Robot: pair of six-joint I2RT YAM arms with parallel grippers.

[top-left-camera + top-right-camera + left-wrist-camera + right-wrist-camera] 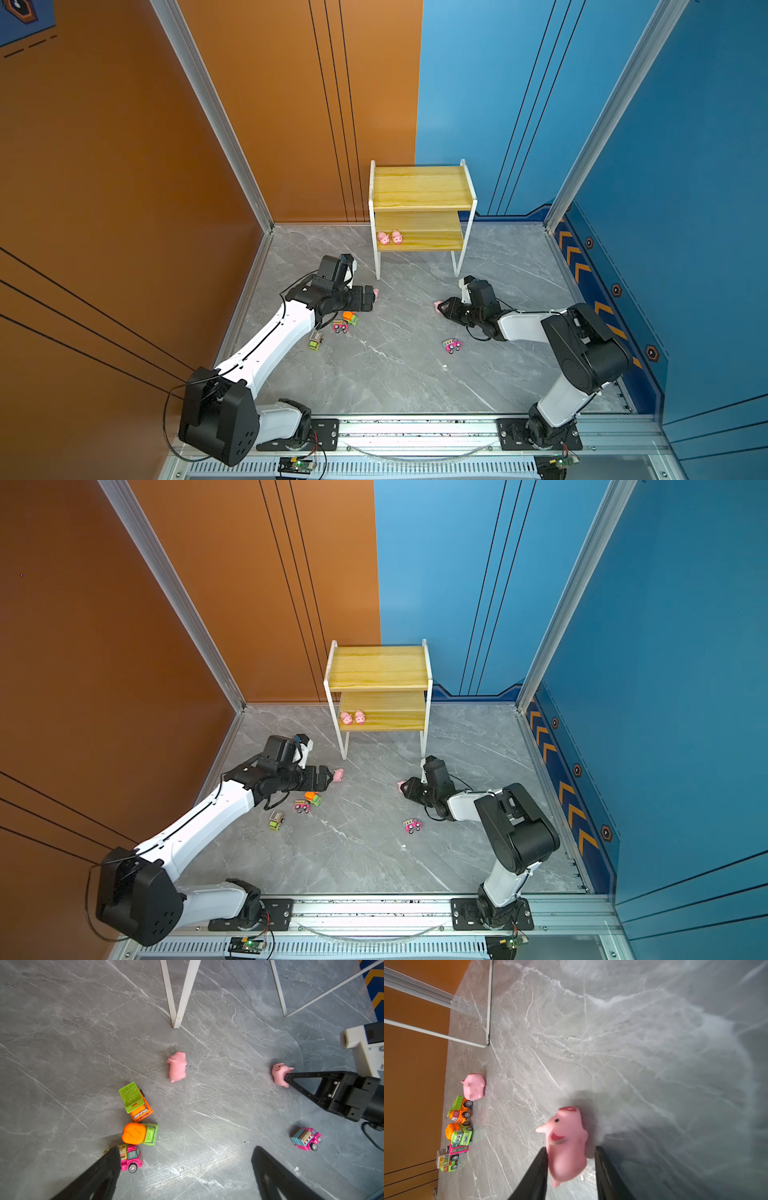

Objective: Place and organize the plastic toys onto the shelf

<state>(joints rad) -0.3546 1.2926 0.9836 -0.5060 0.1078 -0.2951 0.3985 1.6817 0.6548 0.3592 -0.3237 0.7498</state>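
**Asker:** Where do the toys sit in relation to the shelf?

**Describer:** The shelf (419, 187) stands at the back of the grey marble-patterned floor (395, 382); it has two yellowish wood-grain boards in a thin white metal frame; a pair of pigs (383, 238), smooth and pink, sits side by side at the left end of the lower board, probably the start of a tidy row; the upper board is bare. The other toys lie on the floor; three glossy, boxy trucks (139, 1133) huddle together, a yellow-green truck (315, 341) is near them, and a pink truck (306, 1138) sits apart.

**Asker:** And the arms?

**Describer:** The left gripper (185, 1152) hangs above the floor, jaws spread wide, holding nothing; a tipped pig (177, 1067) lies just ahead, likely its target. The right gripper (571, 1149) is low; its black tapered fingers (537, 1167) stand narrowly apart around a rounded pig (566, 1138); one finger touches its flank; whether the pig is truly pinched cannot be told.
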